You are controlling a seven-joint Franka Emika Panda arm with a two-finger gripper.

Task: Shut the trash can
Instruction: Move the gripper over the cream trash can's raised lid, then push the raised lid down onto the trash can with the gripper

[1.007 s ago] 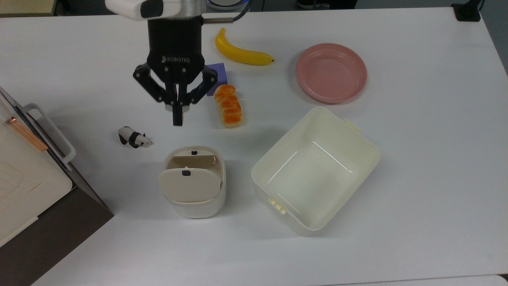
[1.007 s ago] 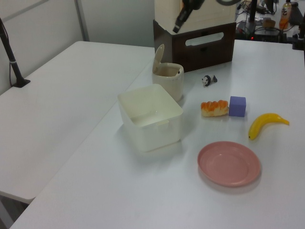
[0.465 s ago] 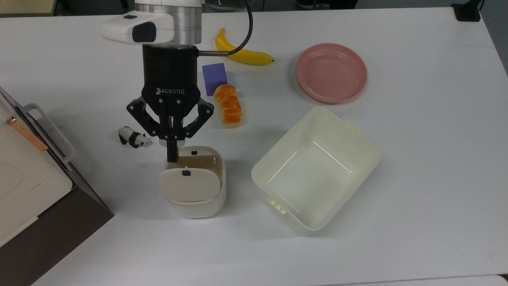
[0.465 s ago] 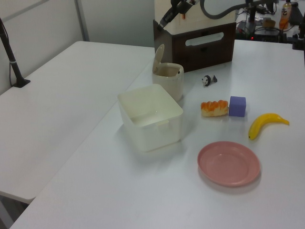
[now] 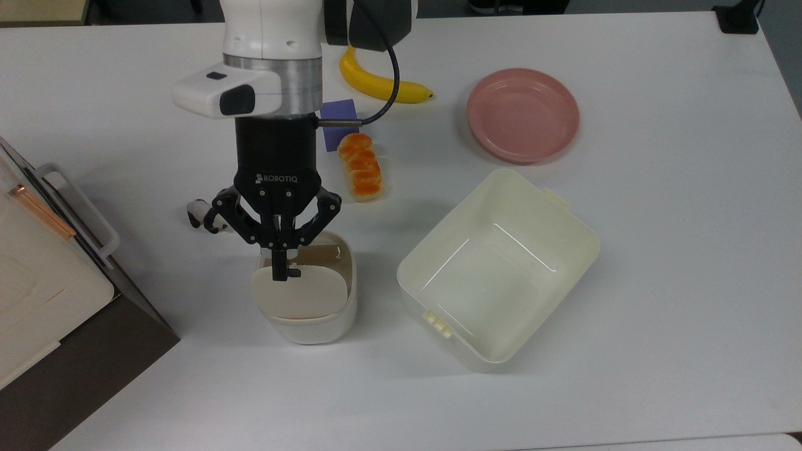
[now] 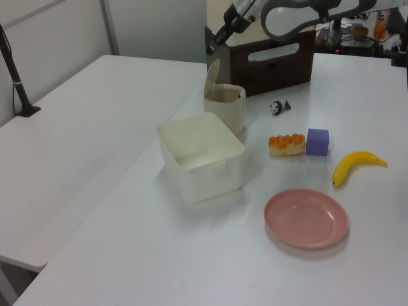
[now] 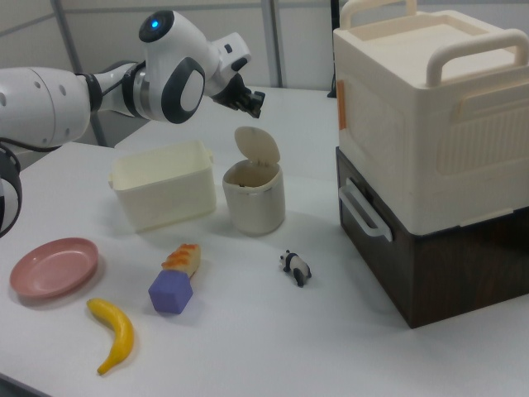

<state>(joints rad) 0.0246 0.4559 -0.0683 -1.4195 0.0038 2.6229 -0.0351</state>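
- From above, in the top view, the gripper (image 5: 279,274) hangs over the trash can (image 5: 308,316), its fingers drawn together and holding nothing — the tips sit over the raised beige lid (image 5: 299,292). A cream tub (image 5: 567,228) stands to the top view's right of the can; a panda figure (image 5: 202,217) peeks out beside the gripper on the top view's left.
- Over in the left view, the trash can (image 6: 226,108) stands open on the white table (image 6: 159,255), lid (image 6: 211,78) tilted up, just behind the tub (image 6: 201,156). The gripper (image 6: 213,43) is above the lid.
- Seen from the right view, the gripper (image 7: 254,102) hovers clear above the upright lid (image 7: 257,147); the trash can (image 7: 254,197) sits between the tub (image 7: 159,195) and a stacked cream-and-brown cabinet (image 7: 430,157).
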